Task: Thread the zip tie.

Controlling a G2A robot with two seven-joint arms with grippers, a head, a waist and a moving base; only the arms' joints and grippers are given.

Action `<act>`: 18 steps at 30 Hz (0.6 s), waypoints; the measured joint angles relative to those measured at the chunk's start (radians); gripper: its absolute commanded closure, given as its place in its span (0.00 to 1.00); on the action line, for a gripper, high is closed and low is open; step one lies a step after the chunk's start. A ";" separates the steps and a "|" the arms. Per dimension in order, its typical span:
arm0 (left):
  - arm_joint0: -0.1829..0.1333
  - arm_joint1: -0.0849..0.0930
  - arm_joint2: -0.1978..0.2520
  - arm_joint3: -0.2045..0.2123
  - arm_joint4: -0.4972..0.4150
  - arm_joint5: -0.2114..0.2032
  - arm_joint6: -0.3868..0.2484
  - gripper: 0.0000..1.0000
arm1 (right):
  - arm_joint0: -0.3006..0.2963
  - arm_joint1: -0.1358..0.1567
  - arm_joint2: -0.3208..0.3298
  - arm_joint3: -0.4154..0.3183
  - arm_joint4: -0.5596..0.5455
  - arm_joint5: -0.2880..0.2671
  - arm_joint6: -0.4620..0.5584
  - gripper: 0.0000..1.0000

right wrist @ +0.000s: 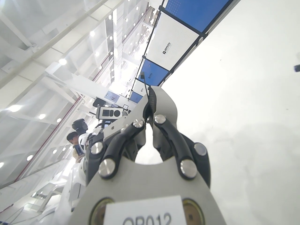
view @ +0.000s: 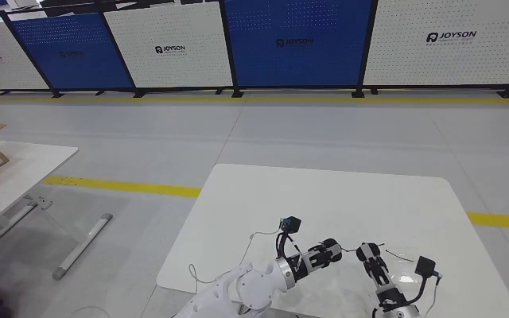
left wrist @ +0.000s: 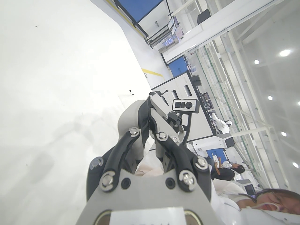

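Note:
Well above the near part of the white table, my two grippers face each other a short gap apart. My right gripper is shut on a thin black zip tie; the tie's small square head sticks out past the fingertips. From the left wrist view, that right gripper stands just beyond my own, with the zip tie's head poking up. My left gripper is shut. In the top view a thin dark strand runs from it toward the right gripper.
The table's far half is bare white surface, and its near edge lies just below the arms. Another pale table stands off to the left across the floor. Blue and white pegboard panels line the back.

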 measured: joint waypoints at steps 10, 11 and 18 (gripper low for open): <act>-0.004 -0.006 0.000 -0.009 0.009 0.029 -0.006 1.00 | -0.006 0.000 0.012 -0.004 0.002 0.001 -0.008 1.00; -0.004 -0.007 0.001 -0.009 0.011 0.031 -0.004 1.00 | -0.006 0.000 0.011 -0.004 -0.001 0.001 -0.010 1.00; -0.003 -0.011 0.001 -0.010 0.016 0.032 -0.003 1.00 | -0.005 -0.002 0.006 -0.004 -0.014 0.002 -0.011 1.00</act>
